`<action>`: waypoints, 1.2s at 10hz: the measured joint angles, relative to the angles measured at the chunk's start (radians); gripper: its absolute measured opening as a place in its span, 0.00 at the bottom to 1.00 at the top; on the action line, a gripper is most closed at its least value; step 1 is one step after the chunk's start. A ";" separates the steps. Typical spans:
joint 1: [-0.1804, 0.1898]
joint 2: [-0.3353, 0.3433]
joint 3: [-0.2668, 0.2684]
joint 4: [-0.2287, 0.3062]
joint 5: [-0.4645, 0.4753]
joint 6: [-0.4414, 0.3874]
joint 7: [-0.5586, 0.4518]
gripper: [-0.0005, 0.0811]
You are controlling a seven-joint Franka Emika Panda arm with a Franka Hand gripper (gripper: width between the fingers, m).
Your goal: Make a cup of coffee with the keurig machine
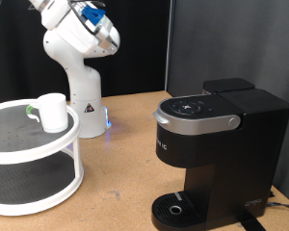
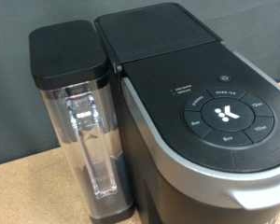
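A small white cup stands on the upper tier of a round white two-tier rack at the exterior view's left, with some green on its handle. What the cup holds, if anything, cannot be seen. Well apart from it, at the exterior view's right, the boxy black keurig machine sits on the wooden table, its silver-edged lid shut and its circular drip tray bare. The wrist view looks down on the machine's round button panel and its clear water tank, which seems to hold some water. The white robot arm rises at far left, its hand raised above the scene; the gripper's fingers show in neither view, so whether they are spread or pressed together cannot be told. Judging by this, the work is at its start: the cup is not yet under the spout.
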 joint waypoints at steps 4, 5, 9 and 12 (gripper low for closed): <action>-0.010 -0.014 -0.015 0.001 -0.014 -0.044 -0.035 0.01; -0.013 -0.015 -0.042 0.007 -0.048 -0.105 -0.059 0.01; -0.071 -0.017 -0.116 0.067 -0.189 -0.262 -0.069 0.01; -0.079 -0.020 -0.179 0.120 -0.203 -0.348 -0.098 0.01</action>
